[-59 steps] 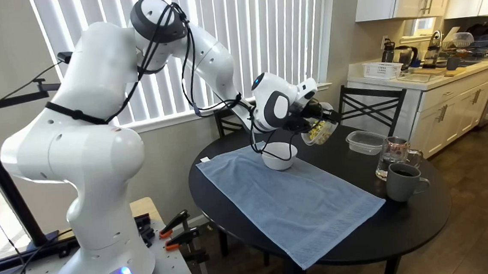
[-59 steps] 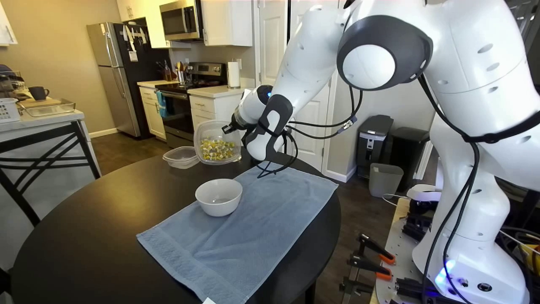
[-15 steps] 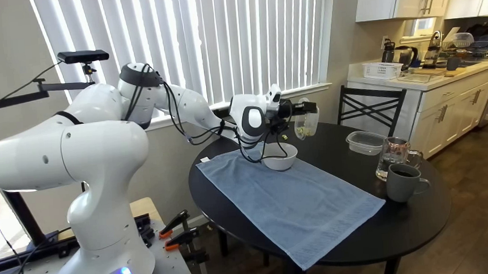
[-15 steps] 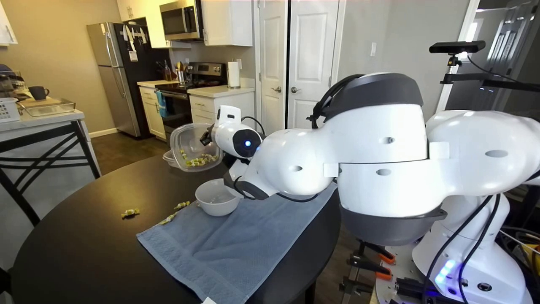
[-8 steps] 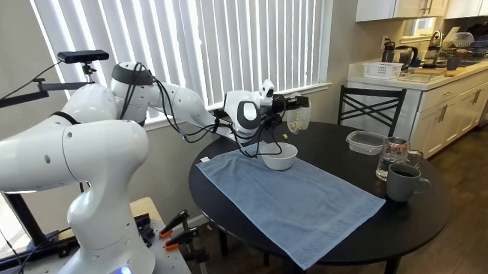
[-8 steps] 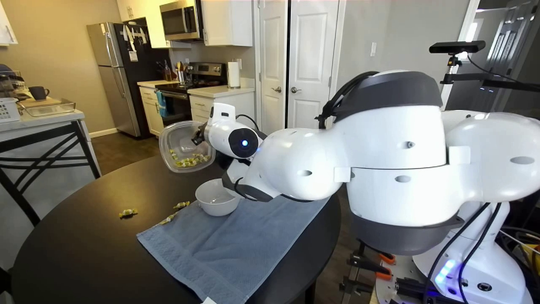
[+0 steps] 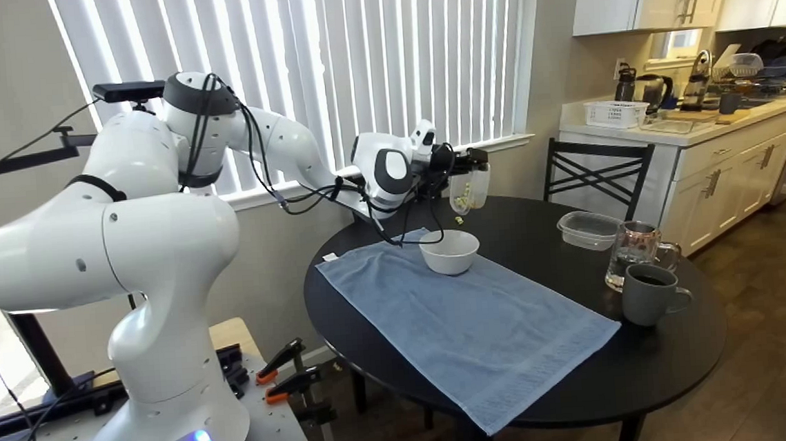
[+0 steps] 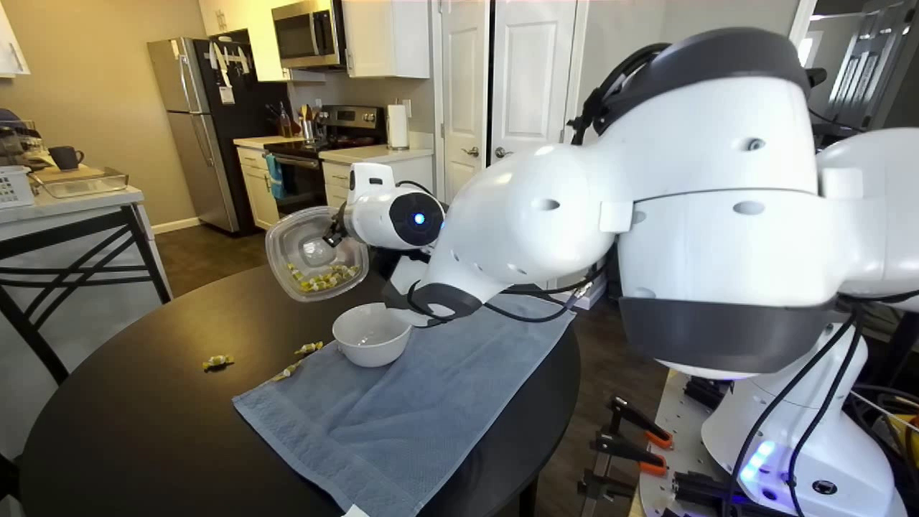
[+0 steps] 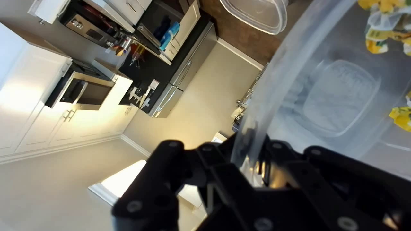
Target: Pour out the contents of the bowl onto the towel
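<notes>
The bowl (image 8: pixel 316 248) is clear plastic with a pale rim and hangs tilted on its side above the table. It also shows in an exterior view (image 7: pixel 477 190) and in the wrist view (image 9: pixel 340 96). My gripper (image 9: pixel 245 150) is shut on its rim. The contents, yellow wrapped pieces (image 8: pixel 327 278), lie in its lower side. A loose piece (image 8: pixel 217 362) and another (image 8: pixel 310 348) lie on the table, and one piece (image 8: pixel 287 371) lies at the towel's edge. The blue towel (image 7: pixel 483 325) lies flat; the held bowl appears beyond its edge.
A white bowl (image 7: pixel 449 252) stands on the towel's edge, close below the held bowl. A clear container (image 7: pixel 587 229), a glass mug (image 7: pixel 634 255) and a grey mug (image 7: pixel 649 294) stand on the dark round table (image 8: pixel 143 402). A chair (image 7: pixel 600 171) stands behind.
Since about four seconds ago, the bowl has tipped further and several yellow pieces have dropped out. Over the last second it shifted left in both exterior views, while the arm's elbow rose.
</notes>
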You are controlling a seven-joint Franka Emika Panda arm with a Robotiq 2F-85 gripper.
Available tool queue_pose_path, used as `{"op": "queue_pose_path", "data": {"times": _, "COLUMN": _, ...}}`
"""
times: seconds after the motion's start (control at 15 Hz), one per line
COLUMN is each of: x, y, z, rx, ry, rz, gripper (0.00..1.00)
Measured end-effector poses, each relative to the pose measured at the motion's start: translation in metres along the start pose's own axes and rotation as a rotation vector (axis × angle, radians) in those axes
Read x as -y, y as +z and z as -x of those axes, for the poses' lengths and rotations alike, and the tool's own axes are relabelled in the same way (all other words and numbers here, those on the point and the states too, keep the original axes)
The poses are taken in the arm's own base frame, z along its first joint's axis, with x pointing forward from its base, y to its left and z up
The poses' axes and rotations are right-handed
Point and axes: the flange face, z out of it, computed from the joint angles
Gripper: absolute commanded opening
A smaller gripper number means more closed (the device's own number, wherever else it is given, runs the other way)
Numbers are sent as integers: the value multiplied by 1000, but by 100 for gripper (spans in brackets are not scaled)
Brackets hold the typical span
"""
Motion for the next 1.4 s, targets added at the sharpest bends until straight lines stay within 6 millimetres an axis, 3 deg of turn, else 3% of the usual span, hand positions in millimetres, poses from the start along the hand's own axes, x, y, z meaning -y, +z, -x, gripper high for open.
{"op": "queue_pose_path", "data": {"times": 0.27, "x": -37, "y": -2, "z": 2, "rx": 34, "ry": -2, "rz": 39, "gripper": 2}}
{"op": "queue_pose_path", "data": {"times": 0.4, "x": -49, "y": -5, "z": -11, "rx": 7, "ry": 7, "rz": 62, "gripper": 2}}
{"op": "queue_pose_path", "data": {"times": 0.67, "x": -46, "y": -31, "z": -60, "rx": -104, "ry": -5, "rz": 74, "gripper": 2}}
{"op": "queue_pose_path", "data": {"times": 0.87, "x": -33, "y": -50, "z": -78, "rx": -160, "ry": -25, "rz": 72, "gripper": 2}}
{"op": "queue_pose_path", "data": {"times": 1.07, "x": -29, "y": -55, "z": -77, "rx": -170, "ry": -49, "rz": 80, "gripper": 2}}
{"op": "queue_pose_path", "data": {"times": 1.4, "x": -37, "y": -50, "z": -52, "rx": -138, "ry": -119, "rz": 125, "gripper": 2}}
